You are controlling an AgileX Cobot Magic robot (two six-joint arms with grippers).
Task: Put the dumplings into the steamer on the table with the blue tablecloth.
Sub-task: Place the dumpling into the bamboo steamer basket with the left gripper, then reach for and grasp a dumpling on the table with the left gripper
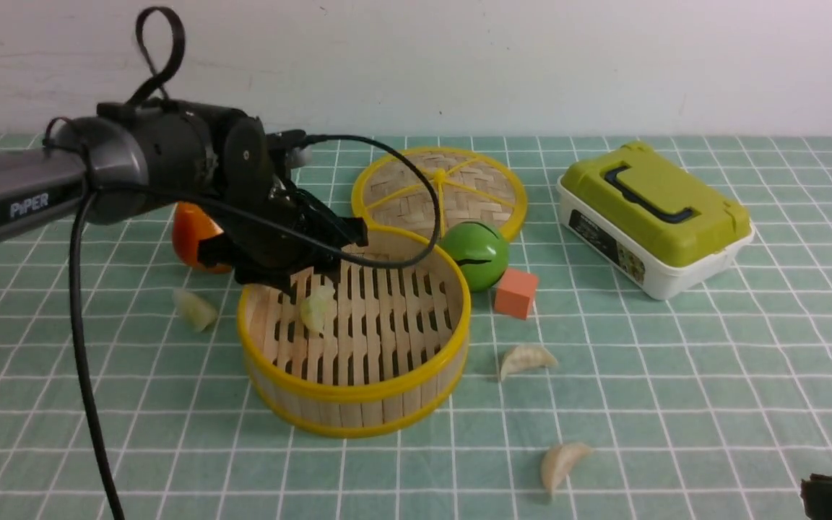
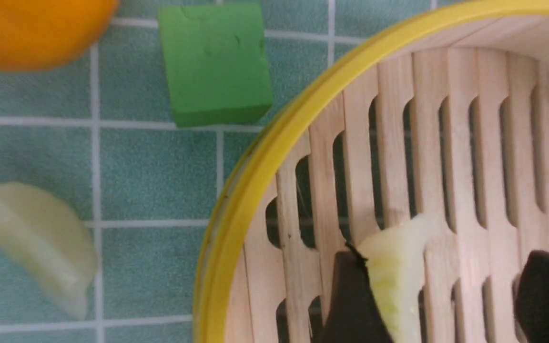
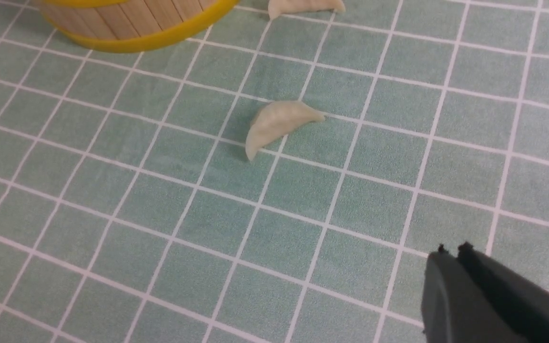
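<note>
Bamboo steamer (image 1: 358, 406) | yellow rims, slatted floor | pale pleated dumpling (image 1: 315, 310) inside

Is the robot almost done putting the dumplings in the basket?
Not yet. One dumpling lies in the steamer, with the left gripper open beside it. Three dumplings wait on the tablecloth: one left of the steamer, two right. The right gripper is shut and empty.

You're looking at a teal-green cloth (image 1: 676, 375) with a thin white grid; the round bamboo steamer (image 1: 358, 412) shows pale wood with yellow rims; crescent dumplings (image 1: 524, 359) run cream to yellowish-green; the rectangular plastic box (image 1: 654, 209) is white, lime-lidded.
</note>
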